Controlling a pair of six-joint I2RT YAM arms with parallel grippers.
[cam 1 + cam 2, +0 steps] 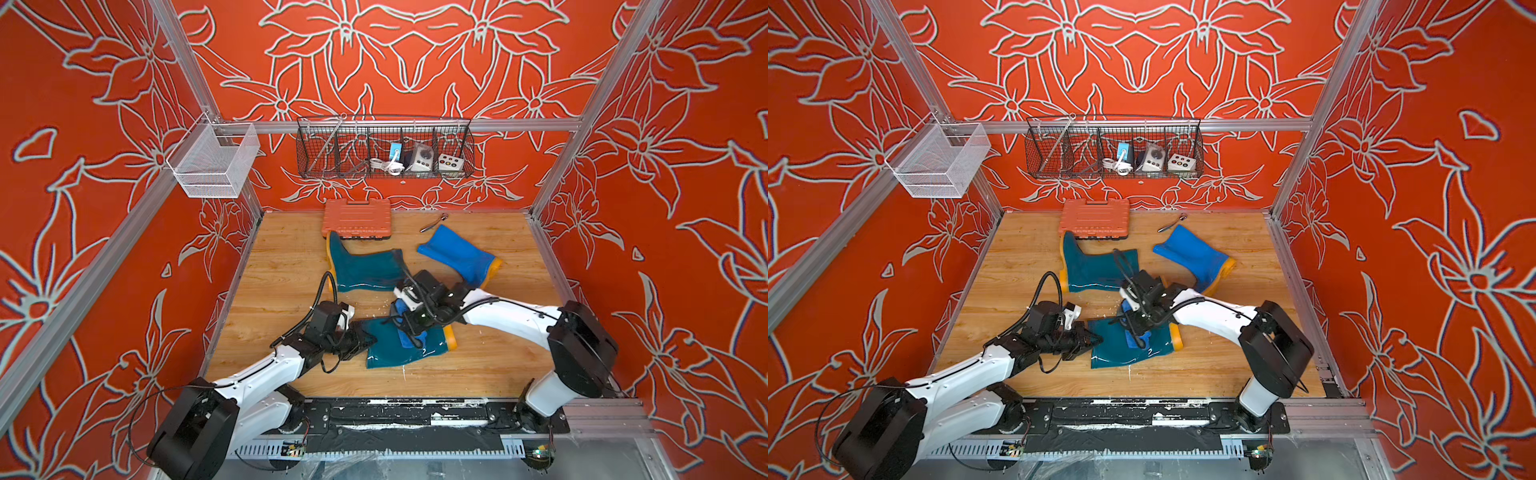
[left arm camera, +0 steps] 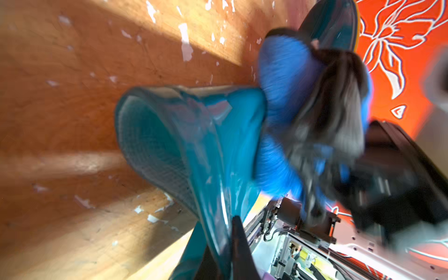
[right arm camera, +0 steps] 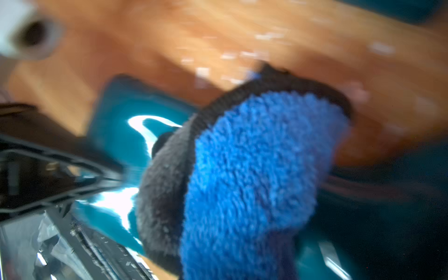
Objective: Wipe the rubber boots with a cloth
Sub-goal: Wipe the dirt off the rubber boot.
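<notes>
A dark teal rubber boot (image 1: 390, 353) (image 1: 1117, 351) lies on its side near the front of the wooden floor. My left gripper (image 1: 368, 338) (image 1: 1096, 340) is shut on the rim of its shaft, and in the left wrist view the boot wall (image 2: 194, 135) runs between the jaws of that gripper (image 2: 224, 242). The fuzzy blue cloth (image 1: 409, 336) (image 1: 1133, 338) (image 2: 281, 72) (image 3: 254, 169) lies pressed on this boot, with my right gripper (image 1: 415, 328) (image 1: 1138, 328) shut on it. The cloth hides the right fingers in the wrist view. A second teal boot (image 1: 365, 266) and a bright blue boot (image 1: 457, 253) lie farther back.
An orange ribbed case (image 1: 357, 218) sits at the back wall, with a small metal tool (image 1: 432, 224) to its right. A black wire basket (image 1: 384, 149) and a white mesh basket (image 1: 214, 160) hang on the frame. White flakes dot the floor (image 2: 184, 43).
</notes>
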